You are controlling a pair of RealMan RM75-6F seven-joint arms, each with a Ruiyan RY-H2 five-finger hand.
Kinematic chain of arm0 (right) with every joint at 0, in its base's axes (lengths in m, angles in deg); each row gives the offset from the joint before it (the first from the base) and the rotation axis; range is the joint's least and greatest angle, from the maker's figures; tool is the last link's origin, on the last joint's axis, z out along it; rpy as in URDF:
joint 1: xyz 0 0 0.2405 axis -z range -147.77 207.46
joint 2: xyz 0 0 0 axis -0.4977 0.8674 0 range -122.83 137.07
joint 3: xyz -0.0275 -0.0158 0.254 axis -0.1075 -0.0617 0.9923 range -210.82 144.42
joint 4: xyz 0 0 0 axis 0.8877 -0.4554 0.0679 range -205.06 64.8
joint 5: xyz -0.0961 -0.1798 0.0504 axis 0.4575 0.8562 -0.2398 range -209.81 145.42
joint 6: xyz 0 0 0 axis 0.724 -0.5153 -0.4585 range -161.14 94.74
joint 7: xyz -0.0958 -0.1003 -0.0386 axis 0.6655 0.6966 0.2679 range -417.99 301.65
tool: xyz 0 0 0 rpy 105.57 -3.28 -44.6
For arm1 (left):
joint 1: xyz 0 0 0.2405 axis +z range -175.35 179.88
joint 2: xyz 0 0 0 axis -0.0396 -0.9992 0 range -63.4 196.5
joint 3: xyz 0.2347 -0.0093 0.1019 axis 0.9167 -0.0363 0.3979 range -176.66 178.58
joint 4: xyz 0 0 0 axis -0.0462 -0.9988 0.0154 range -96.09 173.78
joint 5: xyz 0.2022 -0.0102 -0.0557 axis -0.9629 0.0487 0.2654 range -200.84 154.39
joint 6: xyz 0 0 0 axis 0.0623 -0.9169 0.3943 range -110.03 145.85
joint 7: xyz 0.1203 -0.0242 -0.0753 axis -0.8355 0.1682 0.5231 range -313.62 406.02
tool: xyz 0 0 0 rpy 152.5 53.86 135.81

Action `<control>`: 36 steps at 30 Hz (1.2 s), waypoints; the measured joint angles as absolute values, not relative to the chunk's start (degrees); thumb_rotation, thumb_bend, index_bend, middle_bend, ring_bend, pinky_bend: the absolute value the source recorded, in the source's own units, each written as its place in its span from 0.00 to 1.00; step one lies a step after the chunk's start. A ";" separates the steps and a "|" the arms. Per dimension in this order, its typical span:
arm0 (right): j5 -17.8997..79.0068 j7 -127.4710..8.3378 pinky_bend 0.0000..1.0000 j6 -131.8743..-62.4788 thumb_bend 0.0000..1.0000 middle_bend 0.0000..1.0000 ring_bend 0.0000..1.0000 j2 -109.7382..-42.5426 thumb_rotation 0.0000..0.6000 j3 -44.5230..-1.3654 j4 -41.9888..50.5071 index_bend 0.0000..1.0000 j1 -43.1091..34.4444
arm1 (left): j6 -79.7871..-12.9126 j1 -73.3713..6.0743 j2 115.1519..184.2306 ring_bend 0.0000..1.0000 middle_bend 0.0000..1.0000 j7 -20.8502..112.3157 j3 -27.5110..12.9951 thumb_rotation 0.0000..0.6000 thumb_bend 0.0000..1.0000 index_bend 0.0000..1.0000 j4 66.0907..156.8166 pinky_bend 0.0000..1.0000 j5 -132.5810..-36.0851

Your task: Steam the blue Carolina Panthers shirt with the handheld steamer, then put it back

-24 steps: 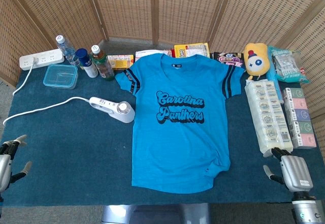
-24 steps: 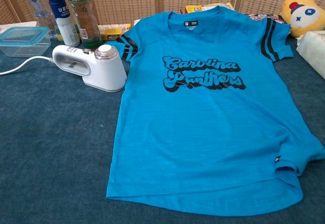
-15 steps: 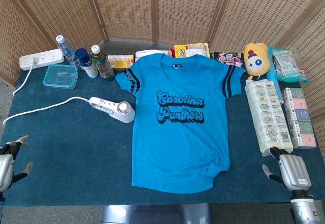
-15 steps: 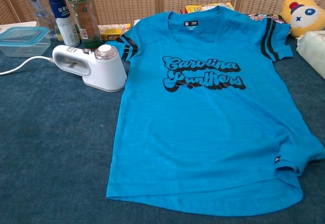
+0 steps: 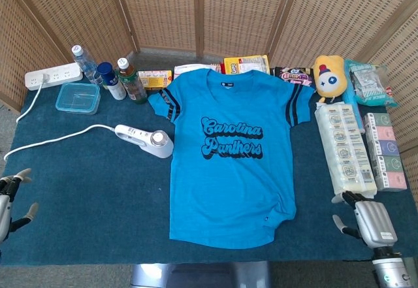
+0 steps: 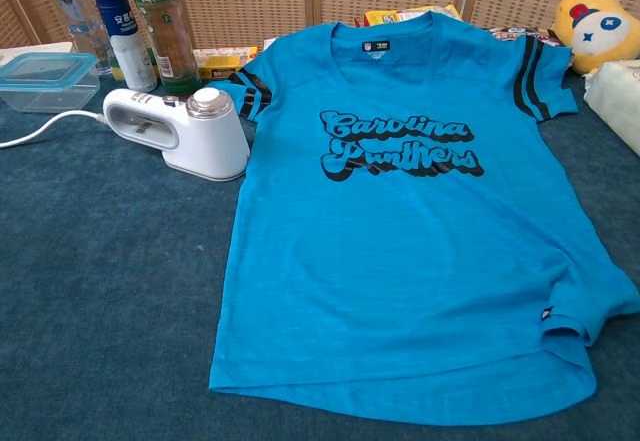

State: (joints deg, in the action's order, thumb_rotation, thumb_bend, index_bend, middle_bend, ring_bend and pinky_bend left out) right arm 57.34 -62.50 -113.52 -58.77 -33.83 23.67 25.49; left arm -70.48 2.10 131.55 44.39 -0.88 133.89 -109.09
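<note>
As the white handheld steamer (image 5: 149, 140) lies left of the blue Panthers shirt (image 5: 230, 157), long axis approx. left-right, the empty, spread left hand (image 5: 9, 198) is nearer vs. the spread right hand (image 5: 366, 217).

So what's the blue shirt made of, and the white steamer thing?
The shirt looks like soft knit cloth, matte and faintly streaky, with wrinkles near its hem. The steamer looks like hard, smooth, glossy white plastic with a silvery cap; whether that cap is metal is unclear.

bottles (image 5: 108, 76) back-left | clear box (image 5: 78, 97) beside power strip (image 5: 53, 76) | yellow plush (image 5: 328, 76) back-right (upright) | tissue packs (image 5: 344, 147) right edge
</note>
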 measured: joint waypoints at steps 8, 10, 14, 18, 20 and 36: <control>59.93 -62.14 0.53 -109.75 0.30 0.36 0.38 -57.78 1.00 -35.30 25.02 0.38 23.24 | -69.79 0.74 130.64 0.22 0.33 43.38 -1.52 0.93 0.31 0.14 135.43 0.28 -109.96; 60.58 -61.80 0.52 -108.49 0.28 0.36 0.37 -57.65 1.00 -35.53 25.64 0.38 22.35 | -69.65 0.34 130.36 0.22 0.33 42.96 -1.72 0.93 0.31 0.14 136.01 0.28 -110.21; 62.16 -60.63 0.49 -105.79 0.25 0.35 0.36 -57.68 1.00 -35.81 26.99 0.37 20.01 | -68.78 -0.62 129.49 0.22 0.33 41.93 -2.04 0.92 0.31 0.14 137.29 0.28 -110.55; 62.88 -59.15 0.47 -103.00 0.23 0.35 0.35 -58.20 1.00 -35.85 27.73 0.36 17.93 | -68.31 -1.41 128.53 0.21 0.33 40.93 -2.51 0.92 0.31 0.14 138.41 0.28 -110.71; 63.04 -58.04 0.46 -101.42 0.23 0.35 0.35 -58.86 1.00 -35.80 28.05 0.36 16.79 | -68.21 -1.71 128.04 0.21 0.33 40.24 -2.68 0.92 0.31 0.14 139.13 0.28 -110.89; 61.00 -52.31 0.47 -96.56 0.23 0.35 0.36 -66.02 1.00 -34.99 23.81 0.38 12.62 | -66.20 -3.28 127.87 0.22 0.33 38.90 -2.86 0.93 0.31 0.14 140.52 0.28 -109.20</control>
State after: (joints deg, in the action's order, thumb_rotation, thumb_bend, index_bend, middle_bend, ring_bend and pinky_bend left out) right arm 61.00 -52.31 -96.56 -66.02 -34.99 23.81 12.62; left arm -66.20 -3.28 127.87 38.90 -2.86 140.52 -109.20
